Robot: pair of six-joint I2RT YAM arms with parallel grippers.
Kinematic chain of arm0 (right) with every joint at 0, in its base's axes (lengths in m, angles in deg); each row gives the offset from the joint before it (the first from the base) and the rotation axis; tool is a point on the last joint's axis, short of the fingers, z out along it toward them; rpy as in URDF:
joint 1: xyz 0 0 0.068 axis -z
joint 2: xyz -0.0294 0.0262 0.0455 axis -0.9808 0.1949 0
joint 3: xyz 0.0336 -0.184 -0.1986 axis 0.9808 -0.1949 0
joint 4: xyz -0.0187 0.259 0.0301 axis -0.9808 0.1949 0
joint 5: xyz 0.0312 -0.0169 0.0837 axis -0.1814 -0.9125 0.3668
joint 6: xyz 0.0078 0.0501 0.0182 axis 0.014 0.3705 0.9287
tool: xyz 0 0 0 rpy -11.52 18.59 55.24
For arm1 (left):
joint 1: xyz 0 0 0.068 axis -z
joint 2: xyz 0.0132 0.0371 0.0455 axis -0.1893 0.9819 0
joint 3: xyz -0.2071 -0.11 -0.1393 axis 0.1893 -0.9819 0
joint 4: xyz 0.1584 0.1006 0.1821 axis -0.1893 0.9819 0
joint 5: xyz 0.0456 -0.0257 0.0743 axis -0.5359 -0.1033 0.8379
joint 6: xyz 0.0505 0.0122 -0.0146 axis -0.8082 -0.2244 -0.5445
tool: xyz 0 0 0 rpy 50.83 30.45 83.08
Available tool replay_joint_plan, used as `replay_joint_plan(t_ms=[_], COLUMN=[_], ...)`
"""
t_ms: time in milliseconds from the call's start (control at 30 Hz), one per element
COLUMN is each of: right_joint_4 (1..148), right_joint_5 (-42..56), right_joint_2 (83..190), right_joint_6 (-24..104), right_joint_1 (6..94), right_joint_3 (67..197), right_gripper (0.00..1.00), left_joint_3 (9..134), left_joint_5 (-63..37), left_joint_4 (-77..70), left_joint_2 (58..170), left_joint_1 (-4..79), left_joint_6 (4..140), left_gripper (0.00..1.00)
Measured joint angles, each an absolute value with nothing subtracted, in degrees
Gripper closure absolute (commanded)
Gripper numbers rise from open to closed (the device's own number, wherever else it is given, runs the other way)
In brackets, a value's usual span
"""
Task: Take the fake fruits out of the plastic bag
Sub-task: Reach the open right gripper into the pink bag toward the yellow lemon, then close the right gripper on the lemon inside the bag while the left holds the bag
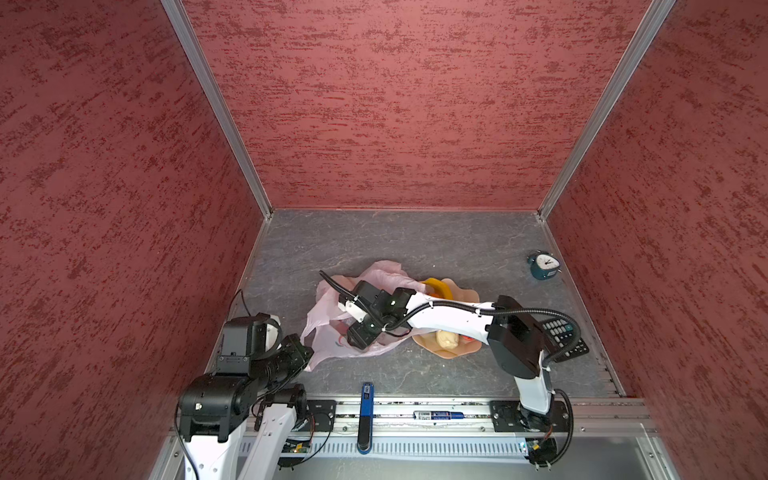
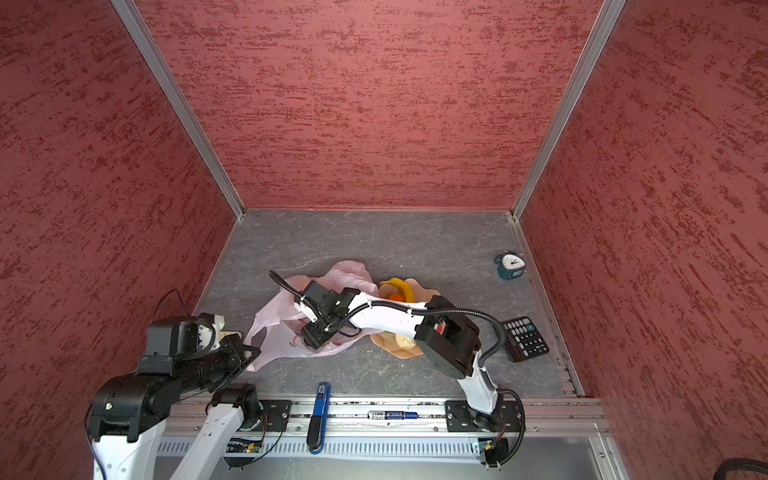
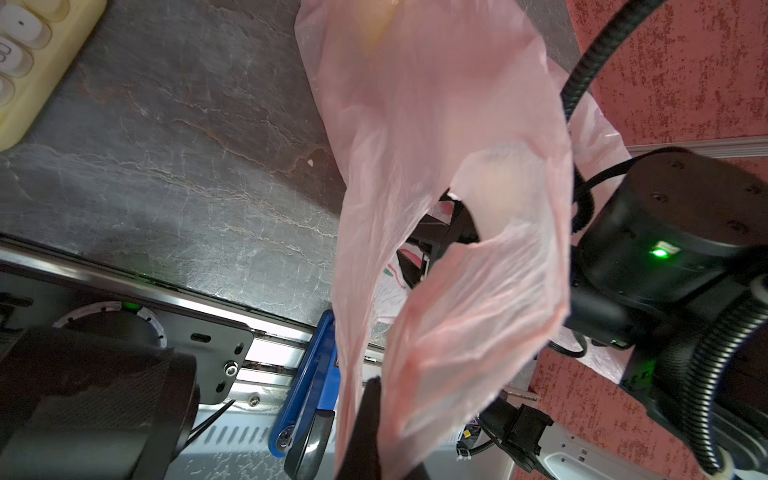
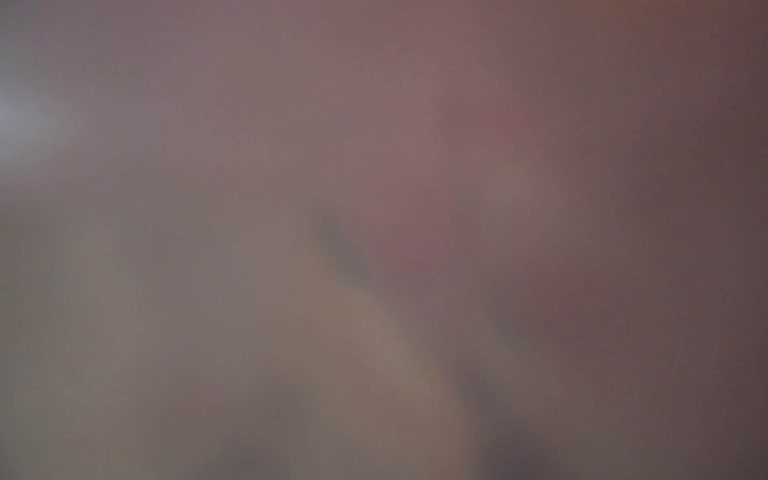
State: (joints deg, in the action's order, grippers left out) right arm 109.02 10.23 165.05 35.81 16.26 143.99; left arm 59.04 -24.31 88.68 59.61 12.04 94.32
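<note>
In a top view the right end effector points down into the plastic bag on the counter; jaws hidden, state untellable; left wrist view: left end effector clenched on bag film; right wrist view: only blur.

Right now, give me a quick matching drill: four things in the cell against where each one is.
1 banana
2 alarm clock
3 calculator
4 plastic bag

A corner pinched in the left jaws
B standing far back on the right
C in the peach dish
D lying beside the right arm elbow

Pairs: 1-C, 2-B, 3-D, 4-A
</note>
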Motion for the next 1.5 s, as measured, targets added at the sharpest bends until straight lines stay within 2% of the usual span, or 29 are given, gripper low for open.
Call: replay_joint_plan(t_ms=[267, 433, 533, 567, 633, 767, 833, 967, 1200, 1367, 1500], right_joint_4=[100.8, 93.9, 90.7, 89.5, 88.7, 88.5, 88.5, 88.3, 87.6, 87.1, 87.1], right_joint_5=[2.7, -1.1, -1.5, -1.5, -1.4, -1.0, -0.8, -0.1, 0.6, 1.0, 1.6], right_joint_2=[165.4, 167.1, 171.4, 172.6, 174.1, 175.2, 175.2, 175.2, 175.2, 175.2, 175.2], right_joint_6=[41.4, 47.0, 49.1, 49.6, 50.5, 51.5, 51.9, 52.5, 53.9, 54.2, 54.2], right_joint_1=[17.9, 19.7, 20.5, 20.5, 20.5, 20.5, 20.5, 20.7, 21.9, 22.1, 22.1], right_joint_3=[142.4, 145.0, 150.0, 151.0, 151.7, 152.1, 152.1, 152.1, 152.1, 152.1, 152.1], right_gripper=[0.18, 0.16, 0.15, 0.15, 0.15, 0.15, 0.15, 0.15, 0.15, 0.15, 0.15], left_joint_3=[55.6, 52.9, 51.5, 51.1, 50.3, 48.1, 47.7, 49.1, 58.0, 57.2, 54.8], left_joint_5=[-24.4, -25.4, -26.3, -26.3, -26.3, -25.4, -24.8, -24.0, -20.7, -16.7, -14.8], left_joint_4=[89.7, 89.1, 87.0, 86.0, 83.9, 77.5, 74.6, 70.2, 73.1, 72.5, 65.5], left_joint_2=[56.5, 53.8, 52.4, 52.1, 51.8, 51.7, 51.9, 54.4, 59.0, 62.8, 69.0], left_joint_1=[12.0, 12.0, 12.0, 12.0, 12.0, 12.0, 12.1, 12.0, 12.0, 12.0, 11.7], left_joint_6=[95.2, 95.8, 96.4, 96.7, 97.4, 98.5, 98.9, 98.6, 95.9, 94.0, 93.1], left_gripper=[1.00, 1.00, 0.94, 0.91, 0.77, 0.39, 0.24, 0.09, 0.04, 0.03, 0.04])
